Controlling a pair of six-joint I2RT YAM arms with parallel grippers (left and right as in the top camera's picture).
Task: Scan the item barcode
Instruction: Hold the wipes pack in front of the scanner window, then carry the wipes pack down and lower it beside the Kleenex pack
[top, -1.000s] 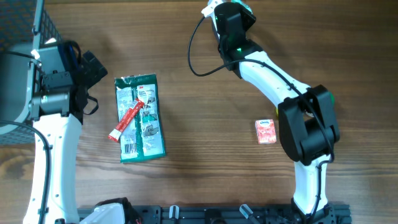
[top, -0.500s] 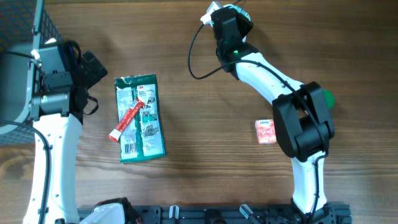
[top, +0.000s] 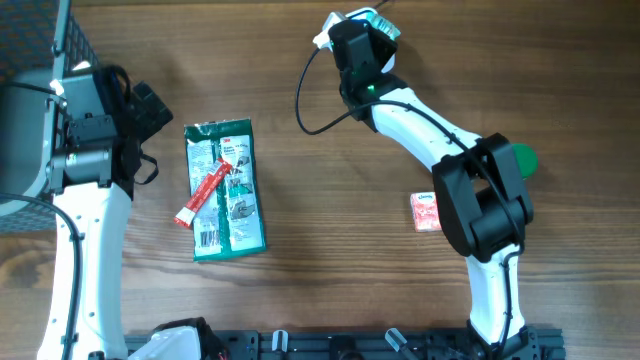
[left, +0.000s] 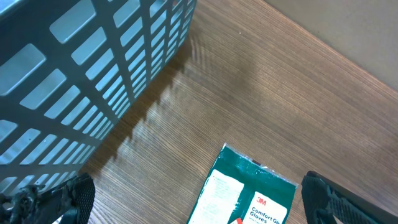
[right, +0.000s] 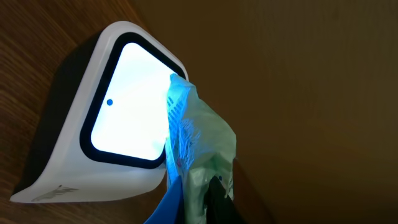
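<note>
- Two arms stand over the wooden table (top: 300, 280), and only the right one is at work. I judge the step in hand to be the scan itself.
- Beside the left arm stands a grey slatted basket (left: 93, 74). The left gripper (top: 148, 135) hangs idle near it, its fingers spread wide and holding nothing.
- Below and beside that gripper lies a green glove pack (top: 225, 190) with a red stick packet (top: 203, 193) across it, both untouched.
- At the far edge of the table sits the white scanner (right: 124, 112), its window glowing bright.
- Pinched in the right gripper (top: 362, 30), whose fingers are pressed nearly together, is the item (right: 199, 149), a thin pale-green pouch. It hangs edge-on just at the window's right rim, lit blue.
- No barcode shows in any view, so whether it faces the window cannot be told. The next move likely calls for letting go of the pouch and gripping it afresh.
- Smallest, a pink pack (top: 427, 211) waits beside the right arm's base.
</note>
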